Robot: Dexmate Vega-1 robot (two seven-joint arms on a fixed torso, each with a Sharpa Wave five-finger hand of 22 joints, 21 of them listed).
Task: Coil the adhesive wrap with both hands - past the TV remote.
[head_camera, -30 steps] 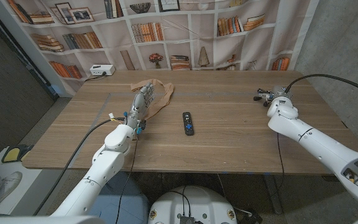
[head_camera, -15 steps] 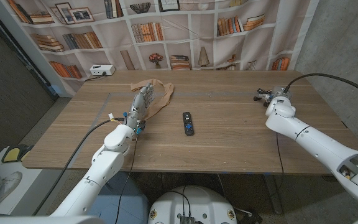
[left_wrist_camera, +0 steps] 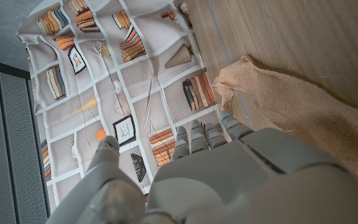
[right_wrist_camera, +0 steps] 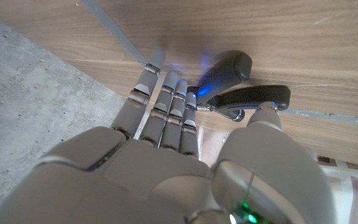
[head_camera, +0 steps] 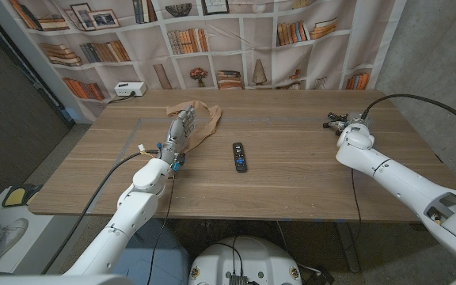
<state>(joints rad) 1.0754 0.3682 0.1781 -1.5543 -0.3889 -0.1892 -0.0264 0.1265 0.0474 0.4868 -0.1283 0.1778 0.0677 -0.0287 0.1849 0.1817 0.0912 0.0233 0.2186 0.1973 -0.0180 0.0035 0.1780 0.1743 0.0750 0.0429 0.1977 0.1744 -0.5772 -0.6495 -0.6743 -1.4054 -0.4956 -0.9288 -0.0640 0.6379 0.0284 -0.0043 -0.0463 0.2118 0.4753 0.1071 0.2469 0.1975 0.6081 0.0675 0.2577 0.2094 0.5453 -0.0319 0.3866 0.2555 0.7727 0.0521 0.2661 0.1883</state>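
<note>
The tan adhesive wrap (head_camera: 207, 120) lies crumpled on the wooden table (head_camera: 291, 174) at the far left, and its rough cloth (left_wrist_camera: 303, 109) shows in the left wrist view. My left hand (head_camera: 180, 131) reaches onto its left edge, fingers (left_wrist_camera: 205, 134) straight and close together over the wrap, gripping nothing. The black TV remote (head_camera: 239, 156) lies mid-table, to the right of the wrap. My right hand (head_camera: 345, 122) is at the far right, fingers (right_wrist_camera: 166, 106) stretched out toward a black spring clamp (right_wrist_camera: 238, 78), holding nothing.
The spring clamp (head_camera: 333, 120) lies near the table's far right corner. A white box (head_camera: 130, 89) stands at the back left edge. A printed bookshelf backdrop (head_camera: 236, 39) hangs behind the table. A pale tape line (head_camera: 135, 127) runs across the left side.
My right arm has edged slightly to the left near the clamp. The left hand, wrap and remote have not moved.
</note>
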